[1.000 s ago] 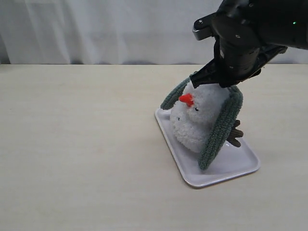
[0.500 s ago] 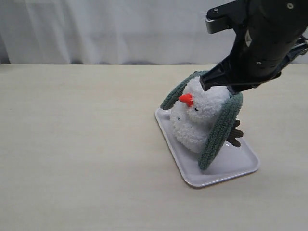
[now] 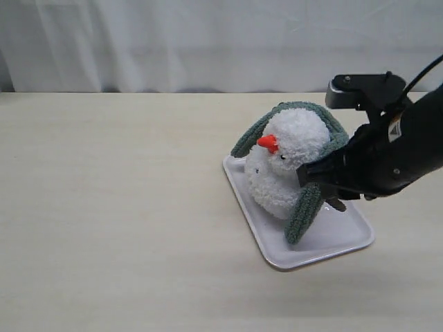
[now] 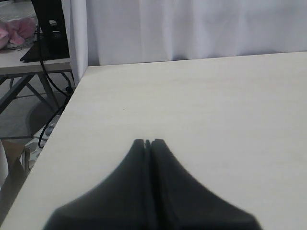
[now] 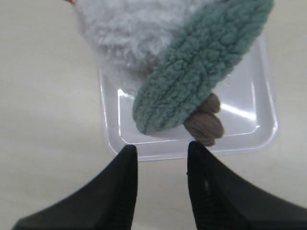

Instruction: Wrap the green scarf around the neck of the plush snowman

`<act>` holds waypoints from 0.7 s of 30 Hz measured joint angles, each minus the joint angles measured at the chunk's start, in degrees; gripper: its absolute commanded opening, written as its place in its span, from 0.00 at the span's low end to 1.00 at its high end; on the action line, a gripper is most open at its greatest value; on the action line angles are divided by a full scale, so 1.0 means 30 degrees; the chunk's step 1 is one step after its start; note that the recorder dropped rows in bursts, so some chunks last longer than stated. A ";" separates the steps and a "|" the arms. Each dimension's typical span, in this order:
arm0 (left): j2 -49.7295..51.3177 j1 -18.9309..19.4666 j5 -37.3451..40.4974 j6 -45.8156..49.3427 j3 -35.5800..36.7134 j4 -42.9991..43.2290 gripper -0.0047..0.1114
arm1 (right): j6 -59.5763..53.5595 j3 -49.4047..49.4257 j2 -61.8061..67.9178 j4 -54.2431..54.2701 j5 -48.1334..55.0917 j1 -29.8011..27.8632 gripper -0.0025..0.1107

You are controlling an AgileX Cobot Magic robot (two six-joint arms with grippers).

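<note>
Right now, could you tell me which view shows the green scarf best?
The exterior view shows the green scarf draped over the head of the plush snowman, an end hanging on each side. The right wrist view shows only one hanging end above the white tray. The left wrist view shows none of it, only the table.

green scarf (image 3: 303, 211): nubby fleece | plush snowman (image 3: 297, 138): fluffy pile | tray (image 3: 325, 243): glossy plastic | table (image 3: 104, 207): matt wood-grain
</note>
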 measured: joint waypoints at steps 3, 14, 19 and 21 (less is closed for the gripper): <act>0.0000 0.0000 0.0000 0.0000 0.0000 0.0000 0.04 | -0.0284 0.1410 0.0000 0.0780 -0.2053 0.0000 0.32; 0.0000 0.0000 0.0000 0.0000 0.0000 0.0000 0.04 | 0.0061 0.5195 0.0543 0.1044 -0.9224 0.0000 0.38; 0.0000 0.0000 0.0000 0.0000 0.0000 0.0000 0.04 | 0.0158 0.5409 0.1694 0.1392 -1.0784 0.0000 0.45; 0.0000 0.0000 0.0000 0.0000 0.0000 0.0000 0.04 | 0.0195 0.5409 0.2184 0.1424 -1.1245 0.0000 0.45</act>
